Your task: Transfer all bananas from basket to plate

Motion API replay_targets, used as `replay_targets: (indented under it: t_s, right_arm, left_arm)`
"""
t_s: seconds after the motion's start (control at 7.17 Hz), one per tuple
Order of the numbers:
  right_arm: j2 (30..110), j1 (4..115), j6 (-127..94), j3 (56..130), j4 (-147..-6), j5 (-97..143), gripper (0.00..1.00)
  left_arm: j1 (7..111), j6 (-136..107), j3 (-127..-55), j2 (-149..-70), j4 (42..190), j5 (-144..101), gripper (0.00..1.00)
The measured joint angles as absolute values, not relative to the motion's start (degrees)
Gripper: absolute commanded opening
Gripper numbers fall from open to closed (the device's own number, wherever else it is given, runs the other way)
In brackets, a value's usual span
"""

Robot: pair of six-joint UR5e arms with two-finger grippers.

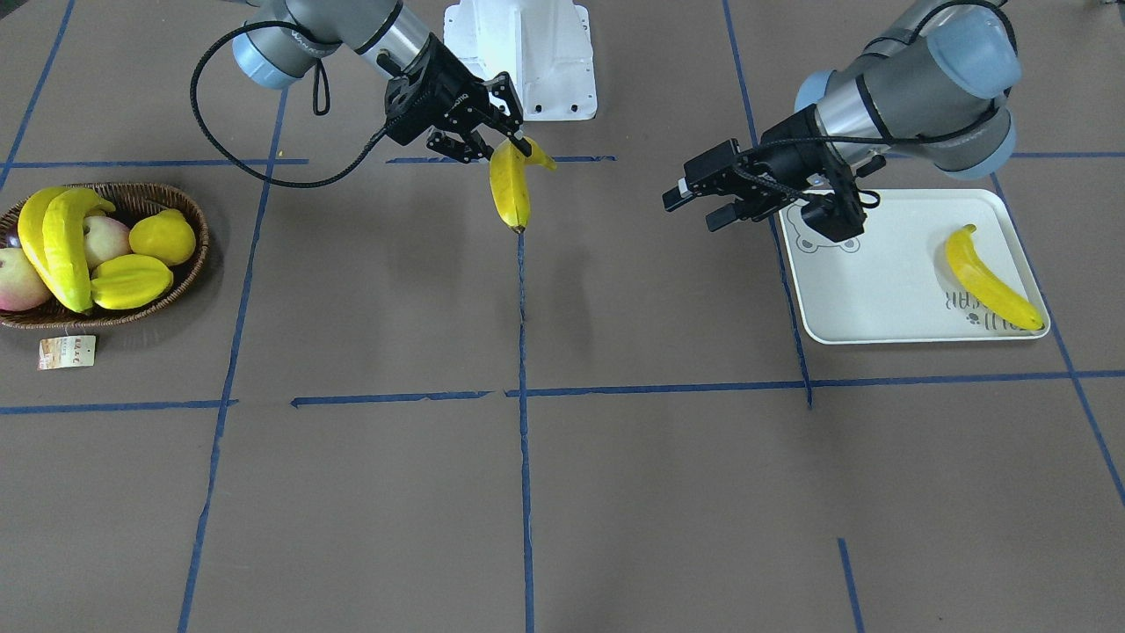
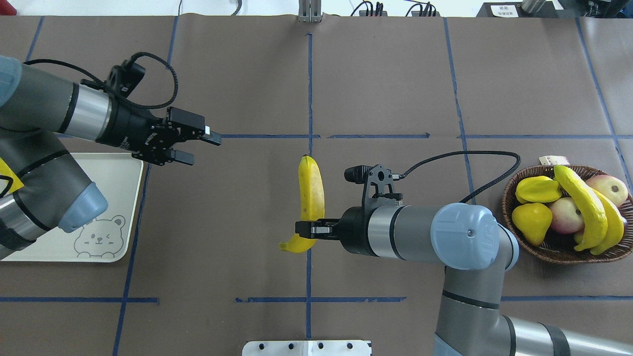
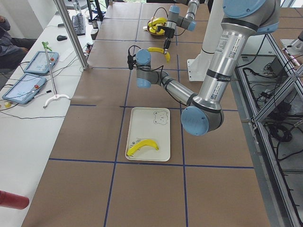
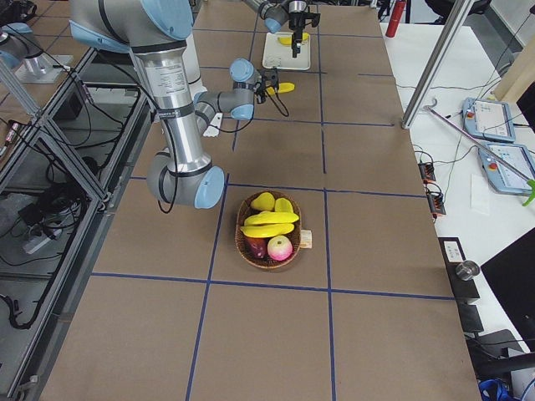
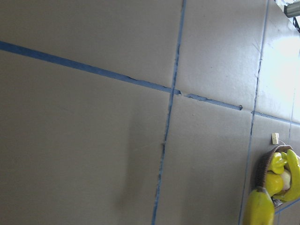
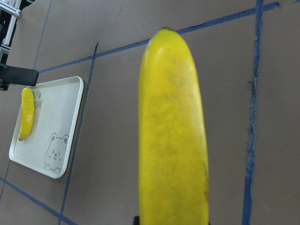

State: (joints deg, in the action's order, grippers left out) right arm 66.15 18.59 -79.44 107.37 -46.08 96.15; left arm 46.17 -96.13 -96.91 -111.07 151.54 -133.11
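Note:
My right gripper [image 2: 309, 228] is shut on a yellow banana [image 2: 311, 195] near its stem end and holds it above the table's middle. It also shows in the front view [image 1: 510, 189] and fills the right wrist view [image 6: 173, 136]. My left gripper [image 2: 203, 148] is open and empty, beside the far corner of the plate [image 2: 121, 207]. One banana [image 1: 989, 280] lies on the plate [image 1: 879, 281]. Two bananas [image 1: 61, 246] lie in the wicker basket [image 1: 200, 255] at the robot's right end of the table.
The basket also holds a starfruit [image 1: 132, 280], a yellow lemon-like fruit [image 1: 163, 237] and reddish apples [image 1: 18, 280]. Its paper tag [image 1: 66, 352] lies on the table beside it. The white robot base [image 1: 527, 53] stands behind the held banana.

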Motion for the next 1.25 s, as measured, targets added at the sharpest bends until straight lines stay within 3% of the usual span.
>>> replay_targets:
  t_s: [0.56, 0.7, 0.98, 1.25]
  right_arm:
    - [58.4, 18.2, -79.5, 101.3, -47.0, 96.1, 0.10]
    - [57.6, 18.2, -79.5, 100.9, -47.1, 96.1, 0.10]
    - [56.6, 18.2, -80.0, 100.6, -47.2, 96.1, 0.11]
    - [56.4, 18.2, -80.3, 100.6, -47.1, 96.1, 0.15]
  left_arm:
    - [40.1, -97.7, -96.9, -115.9, 149.0, -126.6, 0.97]
    - [38.2, -97.7, -96.9, -116.3, 148.6, -124.4, 0.91]
    - [35.1, -97.7, -96.7, -116.5, 148.3, -121.0, 0.68]
    - [34.2, -97.6, -96.6, -116.5, 148.3, -120.1, 0.27]
